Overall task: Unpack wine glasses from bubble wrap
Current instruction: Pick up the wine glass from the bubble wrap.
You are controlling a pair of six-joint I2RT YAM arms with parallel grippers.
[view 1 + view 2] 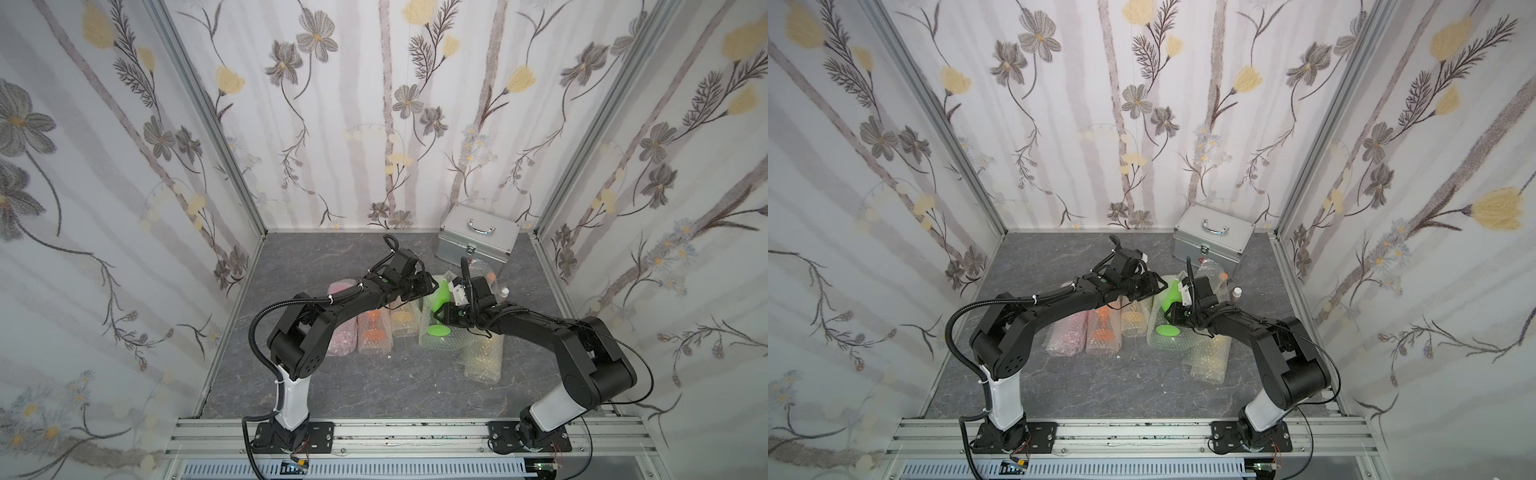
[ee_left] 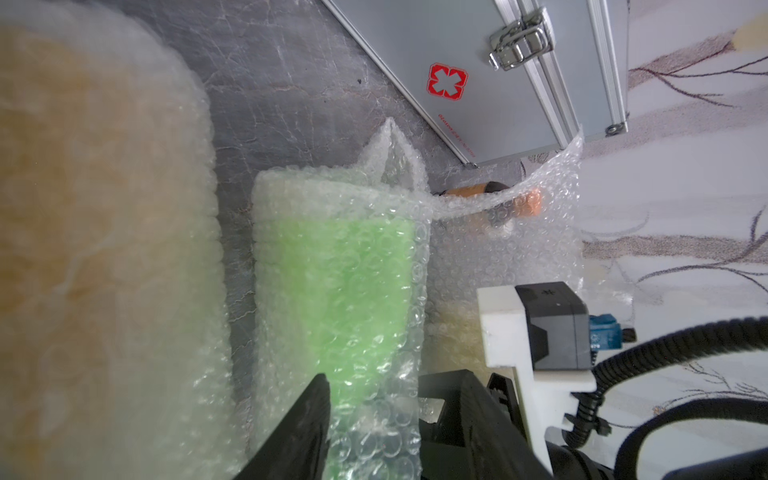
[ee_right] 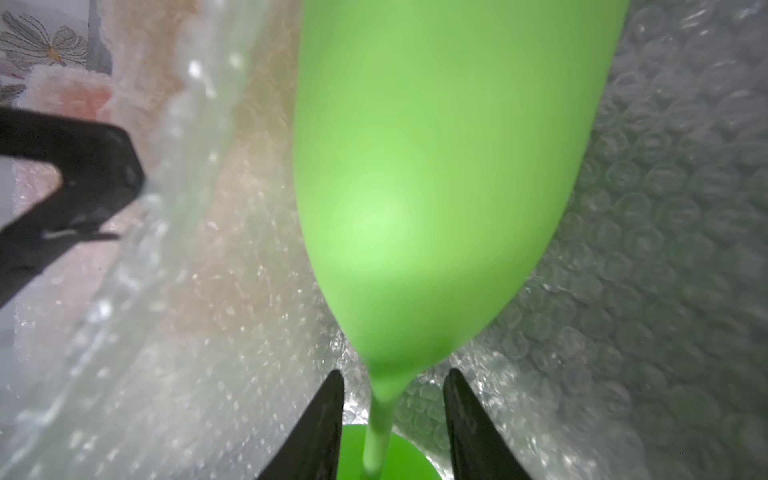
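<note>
the green wine glass lies bare on spread bubble wrap, just right of the worktop's middle, foot toward the near edge. your right arm folds in low from the near right corner, right gripper astride the stem, jaws partly apart with a gap either side, clamping nothing. your left arm stretches diagonally from the near left corner, left gripper at the bowl's rim; its jaws are about half open. grey marbled worktop, floral walls, a metal case in the far right corner
</note>
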